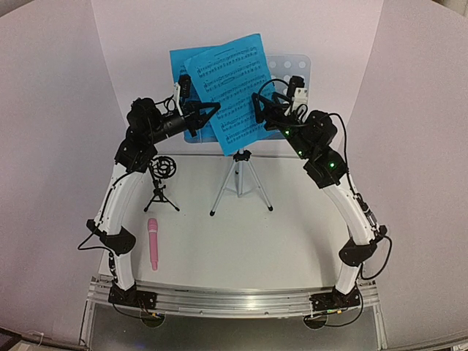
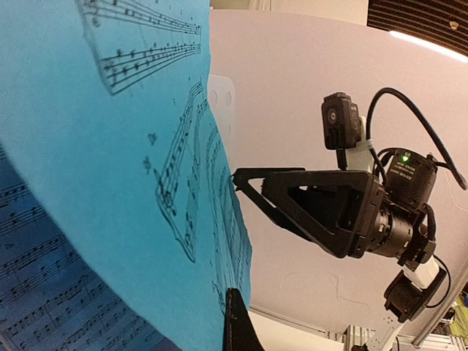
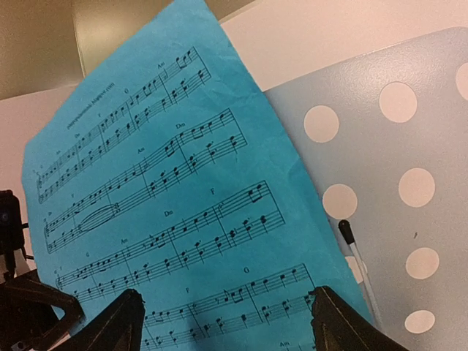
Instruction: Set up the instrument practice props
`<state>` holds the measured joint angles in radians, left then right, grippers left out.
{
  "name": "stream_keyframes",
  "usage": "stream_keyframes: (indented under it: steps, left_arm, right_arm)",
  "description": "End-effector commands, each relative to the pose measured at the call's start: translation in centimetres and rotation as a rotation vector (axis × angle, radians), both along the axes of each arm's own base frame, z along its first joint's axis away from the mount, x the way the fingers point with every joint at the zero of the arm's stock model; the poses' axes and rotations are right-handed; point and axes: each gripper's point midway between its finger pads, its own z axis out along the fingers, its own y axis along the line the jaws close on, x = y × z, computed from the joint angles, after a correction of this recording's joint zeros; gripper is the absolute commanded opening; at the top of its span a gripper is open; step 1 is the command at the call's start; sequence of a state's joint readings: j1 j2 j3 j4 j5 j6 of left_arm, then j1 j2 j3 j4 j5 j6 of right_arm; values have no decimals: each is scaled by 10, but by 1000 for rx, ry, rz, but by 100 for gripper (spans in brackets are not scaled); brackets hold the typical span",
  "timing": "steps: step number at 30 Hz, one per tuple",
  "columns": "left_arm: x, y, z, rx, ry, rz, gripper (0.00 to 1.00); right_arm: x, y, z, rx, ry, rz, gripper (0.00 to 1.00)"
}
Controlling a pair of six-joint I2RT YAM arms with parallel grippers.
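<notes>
The pale-blue perforated music stand [image 1: 294, 73] rises on its slim tripod [image 1: 240, 181] at the table's middle. Two bright-blue sheets of sheet music [image 1: 230, 88] lean on its desk, the front one tilted. My left gripper [image 1: 213, 111] is shut on the front sheet's left edge; in the left wrist view the sheet [image 2: 110, 190] runs down to the one black finger that shows [image 2: 235, 322]. My right gripper [image 1: 260, 113] stands open facing the sheet [image 3: 168, 212], a fingertip on either side [image 3: 121, 322], beside the stand's desk [image 3: 409, 124]. The pink microphone [image 1: 153, 243] lies at front left, next to the black ring-topped tripod [image 1: 163, 179].
A thin white page-holder rod with a black tip [image 3: 357, 256] lies against the stand's desk just right of the sheet. A white curved backdrop [image 1: 58, 110] wraps around the table. The arms' bases sit on a metal rail [image 1: 234, 298] at the near edge.
</notes>
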<state>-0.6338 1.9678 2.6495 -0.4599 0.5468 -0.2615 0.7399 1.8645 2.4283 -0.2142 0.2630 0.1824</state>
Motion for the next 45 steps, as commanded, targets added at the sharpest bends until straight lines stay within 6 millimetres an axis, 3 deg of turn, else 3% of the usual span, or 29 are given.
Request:
stream_keyframes:
  steps: [1,8,11,16,23,33,39,45]
  left_arm:
    - [-7,12,17,-49,3,-8,0]
    - [-4,10,9,14,-80,6,0]
    - [-2,9,5,41,-121,19,0]
    - [1,8,2,61,-165,32,0]
    - [0,7,4,62,-193,25,0]
    - [2,5,3,66,-215,27,0]
    - [-1,6,6,61,-225,24,0]
    - [1,5,4,67,-227,25,0]
  right_arm:
    - [-11,-14,21,27,-46,-17,76]
    - [-17,-24,8,-22,-22,-47,75]
    - [-25,-34,8,-49,-28,-64,74]
    - [-45,-31,2,-183,-70,0,74]
    - [-20,-74,-14,-357,-58,-330,75]
    - [11,-68,-22,-405,-51,-420,67]
    - [28,-71,-32,-424,-30,-457,56]
    - [36,-71,-42,-449,-18,-461,34]
